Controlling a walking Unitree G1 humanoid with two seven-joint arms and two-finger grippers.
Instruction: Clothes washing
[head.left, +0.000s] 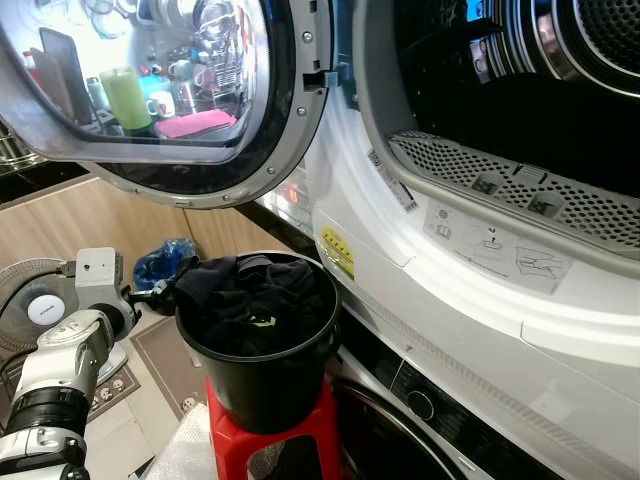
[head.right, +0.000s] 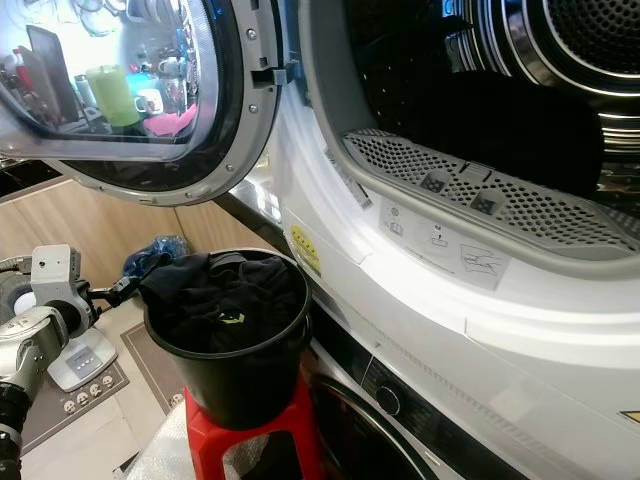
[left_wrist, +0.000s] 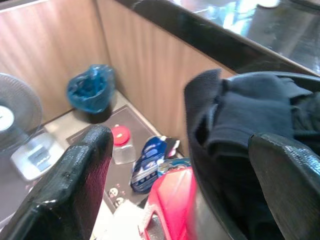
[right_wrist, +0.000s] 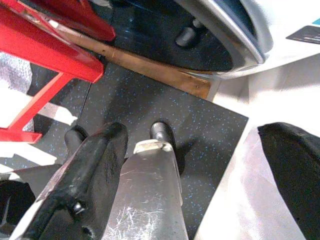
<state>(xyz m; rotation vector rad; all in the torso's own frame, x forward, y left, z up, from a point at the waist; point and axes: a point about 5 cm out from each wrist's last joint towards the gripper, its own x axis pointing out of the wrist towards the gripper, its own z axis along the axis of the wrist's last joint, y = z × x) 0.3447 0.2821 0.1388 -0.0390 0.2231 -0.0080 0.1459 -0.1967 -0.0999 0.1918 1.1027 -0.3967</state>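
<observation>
You see dark clothes (head.left: 255, 300) heaped in a black bucket (head.left: 265, 385) on a red stool (head.left: 320, 440), below the open dryer drum (head.left: 520, 90).

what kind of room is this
Likely a home laundry corner: an open dryer stacked on a washing machine, and a black bucket of dark clothes on a red stool.

You find no legible wording here. The yellow warning sticker (head.left: 338, 250) on the dryer's white front (head.left: 420, 290) carries print too small to read. The pictogram label (head.left: 495, 243) below the perforated lint filter (head.left: 520, 185) shows line drawings only. The garment in the black bucket (head.left: 262, 385) bears a small green logo (head.left: 262, 322), unreadable.
</observation>
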